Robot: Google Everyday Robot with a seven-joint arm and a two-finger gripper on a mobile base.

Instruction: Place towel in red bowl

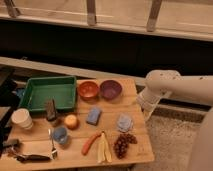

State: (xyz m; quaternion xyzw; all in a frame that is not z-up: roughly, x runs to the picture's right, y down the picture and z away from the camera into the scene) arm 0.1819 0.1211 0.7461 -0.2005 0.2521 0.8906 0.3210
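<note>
The towel, a small crumpled light blue-grey cloth, lies on the wooden table right of centre. The red bowl stands empty at the back of the table, left of a purple bowl. My white arm comes in from the right. Its lower end with the gripper hangs just past the table's right edge, to the right of and slightly behind the towel, apart from it.
A green tray sits back left. A blue sponge, an orange fruit, a blue cup, a carrot, a banana, grapes and a white cup lie around. A dark wall stands behind.
</note>
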